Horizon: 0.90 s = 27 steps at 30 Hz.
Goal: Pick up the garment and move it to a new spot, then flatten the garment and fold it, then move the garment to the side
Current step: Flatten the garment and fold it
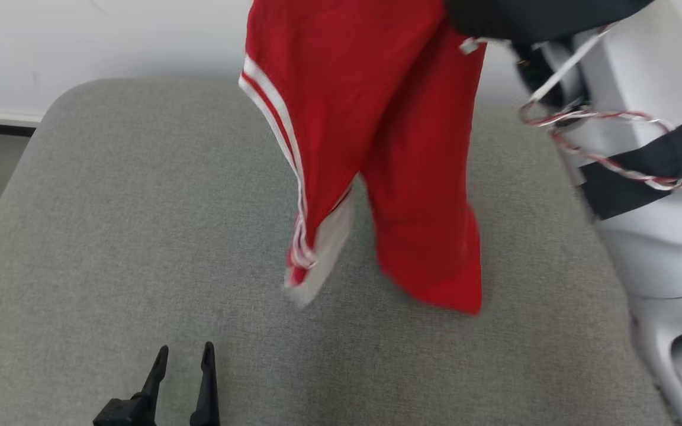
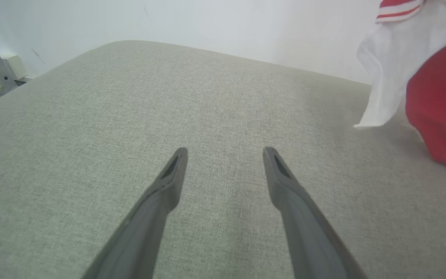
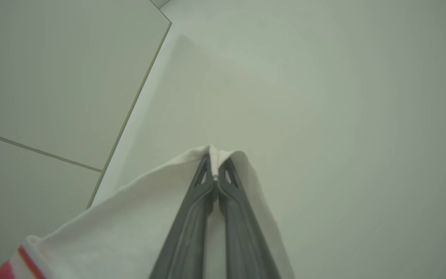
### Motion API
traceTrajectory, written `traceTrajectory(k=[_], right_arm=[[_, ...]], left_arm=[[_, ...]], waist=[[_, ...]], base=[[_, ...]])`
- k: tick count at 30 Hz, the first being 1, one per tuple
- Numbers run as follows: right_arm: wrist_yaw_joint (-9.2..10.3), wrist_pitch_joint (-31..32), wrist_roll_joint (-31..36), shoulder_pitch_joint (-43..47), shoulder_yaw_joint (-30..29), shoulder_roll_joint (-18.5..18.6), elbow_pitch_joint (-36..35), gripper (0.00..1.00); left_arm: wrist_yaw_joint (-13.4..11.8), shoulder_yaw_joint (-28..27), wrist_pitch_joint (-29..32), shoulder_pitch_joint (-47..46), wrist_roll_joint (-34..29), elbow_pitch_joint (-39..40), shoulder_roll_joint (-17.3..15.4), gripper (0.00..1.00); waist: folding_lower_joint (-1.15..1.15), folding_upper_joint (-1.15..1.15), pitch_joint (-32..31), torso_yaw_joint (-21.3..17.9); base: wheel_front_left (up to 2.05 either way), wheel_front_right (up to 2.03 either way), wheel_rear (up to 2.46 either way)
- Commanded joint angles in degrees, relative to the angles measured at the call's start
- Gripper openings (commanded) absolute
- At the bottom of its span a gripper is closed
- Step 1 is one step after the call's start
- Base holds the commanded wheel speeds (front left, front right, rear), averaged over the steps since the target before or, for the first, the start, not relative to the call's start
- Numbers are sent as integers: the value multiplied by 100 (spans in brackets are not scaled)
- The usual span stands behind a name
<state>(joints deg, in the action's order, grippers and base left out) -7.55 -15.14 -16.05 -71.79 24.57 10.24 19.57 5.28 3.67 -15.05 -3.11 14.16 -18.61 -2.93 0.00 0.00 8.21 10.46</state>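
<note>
garment [image 1: 364, 118] top cropped, lower hem — blurred

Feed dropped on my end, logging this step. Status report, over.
Right pincer shut on garment, white edge, raised. Left pincer open, idle above grey cushion. Garment hangs over cushion, not yet laid down. No obstacle seen.

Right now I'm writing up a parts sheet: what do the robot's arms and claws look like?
The left claw and right claw each have two long dark-grey fingers tapering to tips with a slotted cut-out. The right arm is a glossy white shell with black straps around it and a twisted red-and-white cable across it.
</note>
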Motion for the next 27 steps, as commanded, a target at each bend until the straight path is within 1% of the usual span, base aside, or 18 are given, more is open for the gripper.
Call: traceTrajectory(k=[1,4,8,10,11,12,13,16,20,24,27], right_arm=[[15,6,-22,0,-33,106,52,0],[15,5,73,99,-219,588,406,0],[15,6,237,382,-694,1371,1407,0],[15,6,290,530,-1019,1657,2043,0],[15,40,305,603,-1198,1747,2424,25],[15,88,326,671,-1357,1825,2775,69],[15,149,378,722,-1522,1893,3109,100],[15,178,534,849,-1894,1997,3846,100],[15,51,683,1057,-2304,1893,4342,100],[15,-9,827,1267,-2435,1601,4321,100],[15,-6,873,1456,-2376,1381,4015,100]], left_arm=[[-16,17,-18,54,30,6,7,100],[-25,70,-18,-12,92,35,5,100],[-11,180,-17,-144,67,32,7,100],[2,239,-17,-220,26,43,5,100],[9,265,-18,-247,10,49,5,100],[13,281,-17,-280,6,56,6,100],[6,293,-17,-308,-10,71,5,100],[13,307,-18,-345,-49,87,5,100],[4,287,-17,-397,-75,89,5,100],[-9,264,-18,-418,-96,67,5,100],[-12,276,-17,-414,-78,57,6,100]], waist=[[0,0,71,62],[0,0,198,102],[0,0,404,187],[0,0,507,236],[0,0,551,255],[0,0,600,269],[0,0,639,278],[0,0,748,273],[0,0,808,210],[0,0,792,96],[0,0,762,30]], base=[[0,0,0],[0,0,0],[0,0,0],[0,0,0],[0,0,0],[0,0,0],[0,0,0],[0,0,0],[0,0,0],[0,0,0],[0,0,0]])
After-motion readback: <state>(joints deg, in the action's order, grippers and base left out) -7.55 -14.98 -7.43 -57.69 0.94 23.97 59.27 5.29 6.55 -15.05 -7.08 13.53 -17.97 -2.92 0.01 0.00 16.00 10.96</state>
